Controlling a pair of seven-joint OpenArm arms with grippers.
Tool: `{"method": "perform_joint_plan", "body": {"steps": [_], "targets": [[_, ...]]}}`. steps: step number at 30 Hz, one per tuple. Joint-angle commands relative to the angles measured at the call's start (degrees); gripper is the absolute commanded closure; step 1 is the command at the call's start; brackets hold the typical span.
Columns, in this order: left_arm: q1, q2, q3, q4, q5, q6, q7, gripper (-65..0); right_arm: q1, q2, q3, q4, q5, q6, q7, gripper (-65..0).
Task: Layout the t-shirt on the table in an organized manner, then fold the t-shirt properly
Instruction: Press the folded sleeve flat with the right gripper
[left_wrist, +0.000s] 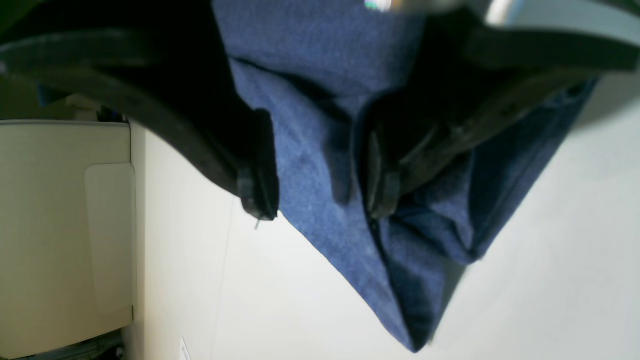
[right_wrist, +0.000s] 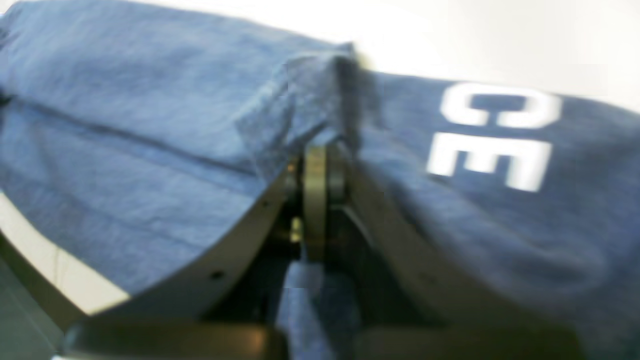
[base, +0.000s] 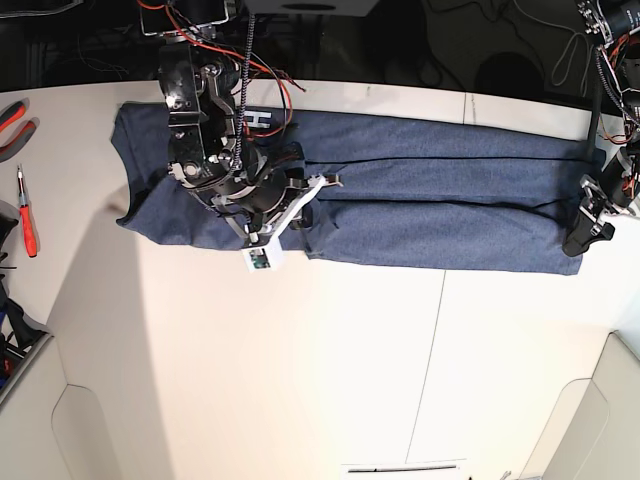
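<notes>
The navy t-shirt lies as a long folded strip across the far half of the white table. My right gripper is left of the strip's middle, shut on a pinched ridge of fabric beside white lettering. My left gripper sits at the strip's right end. In the left wrist view its black fingers stand apart, with blue cloth between and behind them and running to a corner over the table.
A red-handled screwdriver and pliers lie at the table's left edge. Cables and dark equipment line the far edge. Beige panels stand at the near corners. A thin seam runs down the tabletop.
</notes>
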Motion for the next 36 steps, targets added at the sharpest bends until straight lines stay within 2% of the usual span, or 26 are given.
{"method": "perform_joint_plan", "body": {"steps": [1, 9, 13, 15, 18, 20, 24, 28, 32, 36], "targets": [[-0.79, -1.42, -0.28, 1.01, -1.22, -0.95, -0.63, -30.2, 0.81, -0.42, -1.25, 0.96, 0.72, 0.46, 1.03, 0.0], [-0.79, -1.42, -0.28, 1.01, -1.22, -0.95, -0.63, -30.2, 0.94, -0.42, -9.46, 0.96, 0.79, 3.98, 1.09, 0.0], [-0.79, -1.42, -0.28, 1.01, -1.25, -0.95, -0.63, -30.2, 1.92, -0.42, -10.82, 1.40, 0.70, 5.51, 1.03, 0.0], [-0.76, -1.42, -0.28, 1.01, -1.20, -0.95, -0.55, -30.2, 1.79, -0.42, -10.54, 4.35, -0.98, 2.43, 0.66, 0.0], [-0.79, -1.42, -0.28, 1.01, -1.20, -0.95, -0.42, -30.2, 1.38, -0.39, -10.45, 12.22, -8.48, -4.20, -2.05, 0.0], [-0.76, -1.42, -0.28, 1.01, -1.20, -0.95, -0.42, -30.2, 1.40, -0.31, -10.45, 17.31, -12.52, -6.58, -4.70, 0.0], [-0.79, -1.42, -0.28, 1.01, -1.20, -0.95, -0.42, -30.2, 1.03, -0.31, -10.45, 21.31, -16.04, -8.02, -11.13, 0.0], [-0.79, -1.42, -0.28, 1.01, -1.20, -0.95, -0.17, -30.2, -3.58, 0.26, -10.45, 21.31, -20.79, -8.07, -12.46, 0.0], [-0.79, -1.42, -0.28, 1.01, -1.20, -0.95, -0.17, -30.2, -8.94, 3.43, -10.45, 21.31, -25.77, -11.52, -12.39, 0.0], [-0.79, -1.42, -0.28, 1.01, -1.22, -0.95, -0.17, -30.2, -12.72, 7.23, -10.45, 21.29, -26.51, -14.43, -11.54, 0.0]]}}
